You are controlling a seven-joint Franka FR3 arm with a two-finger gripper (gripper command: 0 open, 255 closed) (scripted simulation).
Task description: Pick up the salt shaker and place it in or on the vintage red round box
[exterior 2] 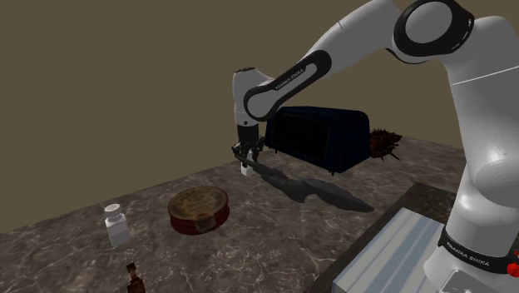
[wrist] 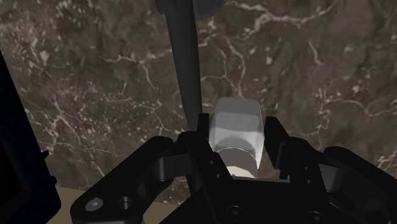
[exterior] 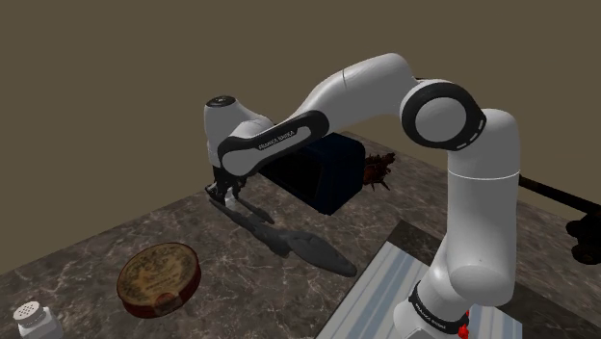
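A small white-grey salt shaker point(wrist: 238, 121) with a tapered top sits clasped between the two black fingers of my gripper point(wrist: 240, 141). The gripper point(exterior 2: 247, 158) hangs low over the dark marbled counter near its back edge, with the shaker point(exterior 2: 246, 171) poking out beneath it. I cannot tell whether the shaker touches the counter. The red round box point(exterior: 159, 277), flat with a patterned lid, lies on the counter point(exterior: 87, 260) well toward the shoulder view's lower left of the gripper point(exterior: 225, 195). In the second exterior view the box point(exterior 2: 199, 211) lies below and left of the gripper.
A white jar with a holed lid point(exterior 2: 116, 223) stands left of the box, also seen as the jar point(exterior: 30, 319). A small brown bottle point(exterior 2: 131, 279) stands near the front edge. A dark blue box-shaped appliance point(exterior 2: 321, 137) and a brown spiky object point(exterior 2: 385, 143) sit behind the arm.
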